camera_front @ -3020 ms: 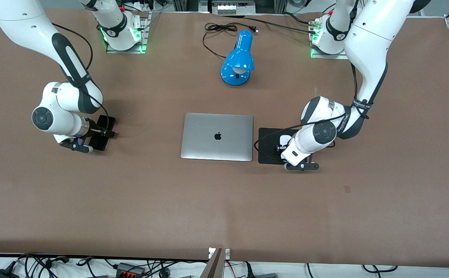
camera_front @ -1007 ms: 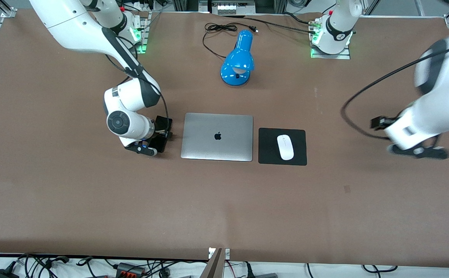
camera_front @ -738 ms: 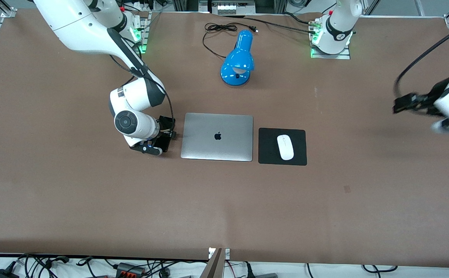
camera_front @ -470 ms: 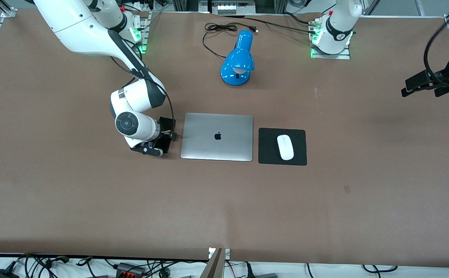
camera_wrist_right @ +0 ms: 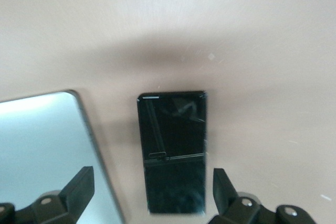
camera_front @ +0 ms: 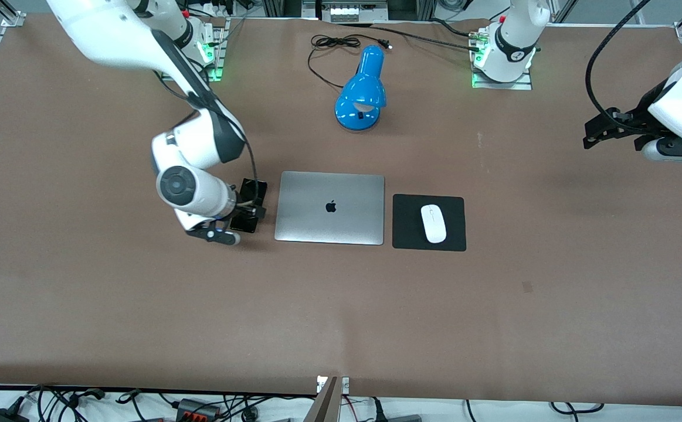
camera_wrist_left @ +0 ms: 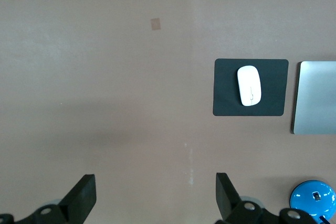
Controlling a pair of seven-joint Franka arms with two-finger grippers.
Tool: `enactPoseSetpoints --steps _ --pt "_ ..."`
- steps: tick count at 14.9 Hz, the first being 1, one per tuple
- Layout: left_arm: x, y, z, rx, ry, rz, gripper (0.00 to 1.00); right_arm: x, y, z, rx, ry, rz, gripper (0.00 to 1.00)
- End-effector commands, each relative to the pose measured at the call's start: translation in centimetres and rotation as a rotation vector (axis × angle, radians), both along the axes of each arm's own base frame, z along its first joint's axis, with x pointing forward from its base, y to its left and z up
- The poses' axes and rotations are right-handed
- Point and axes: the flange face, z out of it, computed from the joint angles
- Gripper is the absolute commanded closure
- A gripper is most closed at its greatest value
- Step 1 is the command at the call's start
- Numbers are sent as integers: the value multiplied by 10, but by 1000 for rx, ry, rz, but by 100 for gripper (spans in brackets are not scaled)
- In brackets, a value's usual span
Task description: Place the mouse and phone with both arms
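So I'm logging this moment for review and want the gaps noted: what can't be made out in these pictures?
- Front view: the phone is partly covered by the right gripper over it.
- Right wrist view: the laptop is cut off by the edge.
- Left wrist view: the blue lamp is cut off at the corner.
- Front view: the left arm is cut off by the edge.

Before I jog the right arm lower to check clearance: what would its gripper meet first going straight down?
Most likely the phone, lying flat on the table between the open fingers of the right gripper, beside the laptop.
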Motion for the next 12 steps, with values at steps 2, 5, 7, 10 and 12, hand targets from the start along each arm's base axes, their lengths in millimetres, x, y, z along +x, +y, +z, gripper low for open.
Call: enactPoseSetpoints --steps 2,5,7,10,12 --pt "0 9 3 25 -15 4 0 43 -36 114 -26 1 36 0" --pt "1 5 7 25 -34 -7 0 63 -88 181 -43 -37 85 0" --pt "2 4 7 25 -38 -7 0 69 -119 213 -36 -77 90 0" --pt "6 9 2 24 -26 6 0 64 -157 265 -35 -163 178 0" --pt "4 5 1 25 -11 -2 0 65 -195 276 -62 -184 216 0"
